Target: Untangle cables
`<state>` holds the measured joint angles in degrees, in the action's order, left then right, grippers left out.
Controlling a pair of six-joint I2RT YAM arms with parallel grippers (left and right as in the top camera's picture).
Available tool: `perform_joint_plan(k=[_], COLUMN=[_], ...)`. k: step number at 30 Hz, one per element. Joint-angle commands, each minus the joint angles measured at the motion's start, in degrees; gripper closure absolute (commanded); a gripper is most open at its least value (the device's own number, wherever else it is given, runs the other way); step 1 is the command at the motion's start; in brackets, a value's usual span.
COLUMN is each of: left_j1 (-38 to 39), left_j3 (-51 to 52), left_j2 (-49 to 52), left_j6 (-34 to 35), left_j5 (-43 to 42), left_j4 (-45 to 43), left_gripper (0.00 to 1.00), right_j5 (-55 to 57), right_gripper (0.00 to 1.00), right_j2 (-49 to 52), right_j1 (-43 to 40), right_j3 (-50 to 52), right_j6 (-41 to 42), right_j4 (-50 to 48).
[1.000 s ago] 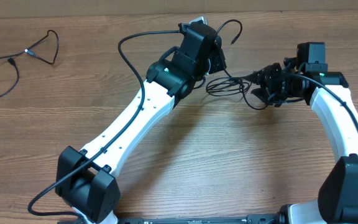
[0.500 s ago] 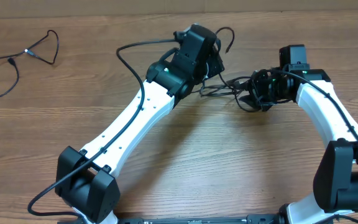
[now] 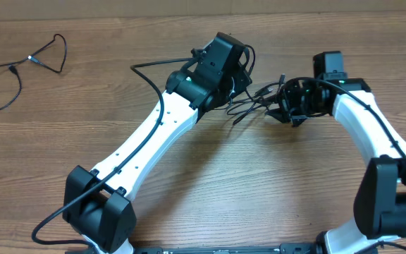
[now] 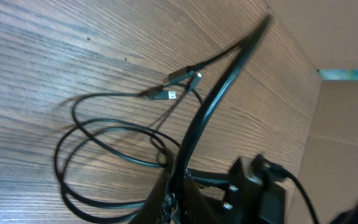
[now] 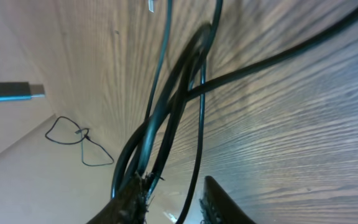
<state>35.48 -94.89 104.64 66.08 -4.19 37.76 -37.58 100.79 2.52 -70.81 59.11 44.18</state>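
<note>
The cables [image 3: 251,106] hang knotted above the surface [image 3: 259,183] just right of the left gripper [image 3: 242,79], between it and the right gripper [image 3: 277,107]. Thin, light and limp, they will probably drag whole loops along and slip from a loose pinch, so a hold near the stiffer USB plugs [image 4: 166,94] looks best. The left gripper pinches one raised strand. The right gripper is partly open. A separate cable [image 3: 13,70] lies well left of the left gripper.

Black cables [image 3: 252,104], tangled loops centre, separate cable [image 3: 13,68] far left
</note>
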Motion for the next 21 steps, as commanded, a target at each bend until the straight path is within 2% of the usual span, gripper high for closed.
perform_joint_plan(k=[1, 5, 6, 7, 9, 11, 13, 14, 16, 18, 20, 21], left_j1=[-0.07, 0.35, 0.55, 0.61, 0.63, 0.63, 0.63, 0.52, 0.35, -0.13, -0.66, -0.94], left_j3=[-0.83, -0.83, -0.83, -0.83, -0.83, -0.83, -0.83, -0.83, -0.83, -0.83, -0.83, -0.83], left_j2=[2.08, 4.26, 4.76, 5.18, 5.81, 6.38, 6.75, 7.02, 7.26, 7.32, 7.32, 7.32], left_j6=[2.64, 2.97, 2.95, 2.95, 2.95, 2.95, 2.95, 2.95, 2.86, 2.01, 0.55, -0.63], left_j5=[-3.28, -5.11, -5.64, -6.29, -7.52, -7.72, -7.72, -7.65, -7.41, -7.41, -7.78, -8.37], left_j4=[-0.11, -0.02, -0.04, 0.00, -0.02, 0.09, 0.55, 0.96, 1.40, 1.64, 1.62, 1.60], left_gripper=[0.96, 0.96, 0.96, 0.96, 0.96, 0.96, 0.96, 0.96, 0.96, 0.87, 0.67, 0.55], right_j5=[-0.81, 0.57, 0.61, 0.66, 0.87, 1.53, 1.99, 3.08, 6.97, 10.34, 12.20, 12.68], right_gripper=[0.75, 0.78, 0.76, 0.67, 0.65, 0.72, 0.86, 0.96, 0.96, 0.96, 0.96, 0.96], right_j2=[3.04, 4.04, 4.04, 4.04, 4.09, 4.09, 4.13, 4.13, 4.13, 4.13, 4.09, 4.02], right_j1=[2.36, 3.87, 4.02, 4.15, 4.17, 4.17, 4.17, 4.17, 4.22, 4.22, 4.11, 3.78], right_j3=[0.35, 0.35, 0.35, 0.35, 0.35, 0.35, 0.35, 0.35, 0.35, 0.35, 0.20, -0.15], right_j6=[2.05, 2.95, 3.37, 3.98, 5.68, 7.06, 6.82, 6.08, 2.62, -0.76, -3.06, -4.50], right_j4=[-1.07, -5.33, -6.86, -7.93, -9.03, -8.94, -8.92, -8.76, -8.39, -7.02, -6.34, -5.92])
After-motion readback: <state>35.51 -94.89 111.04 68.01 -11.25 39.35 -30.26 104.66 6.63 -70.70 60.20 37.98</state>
